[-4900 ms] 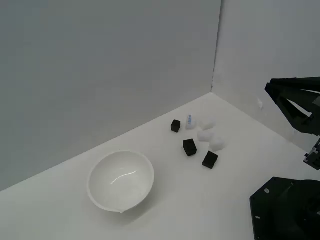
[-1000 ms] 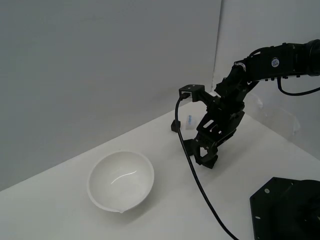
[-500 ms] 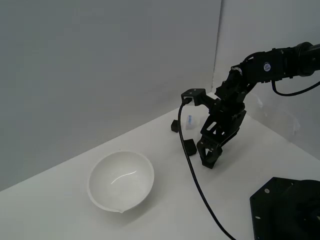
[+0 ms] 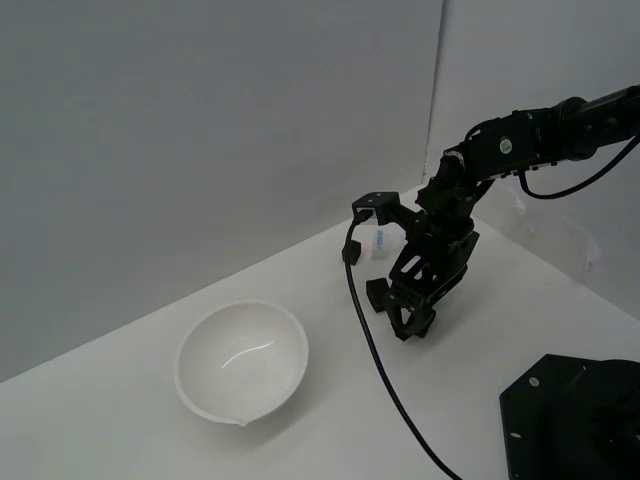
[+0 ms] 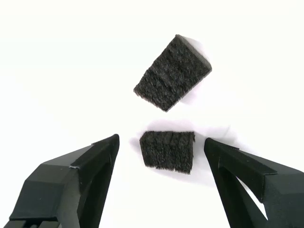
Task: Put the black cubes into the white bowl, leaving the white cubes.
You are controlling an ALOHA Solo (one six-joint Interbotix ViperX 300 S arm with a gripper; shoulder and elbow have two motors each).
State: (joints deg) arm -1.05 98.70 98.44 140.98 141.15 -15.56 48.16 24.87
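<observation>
In the wrist view one black cube lies on the white table between my open gripper's fingers, touching neither. A second black cube sits just beyond it. In the exterior view the gripper is down at the table, hiding the cube between its fingers. Beside it lies a black cube, and another sits farther back, partly behind the cable. The white bowl stands empty toward the exterior view's left. A white cube with a blue mark shows behind the arm; other white cubes are hidden.
Grey walls meet in a corner behind the cubes. The arm's black base fills the lower part of the exterior view's right. A black cable hangs from the wrist down across the table between the bowl and the gripper.
The arm came in from the exterior view's right and lowered onto the cube cluster. In the last half second the gripper shifted slightly toward the exterior view's left, staying low over the nearest black cube.
</observation>
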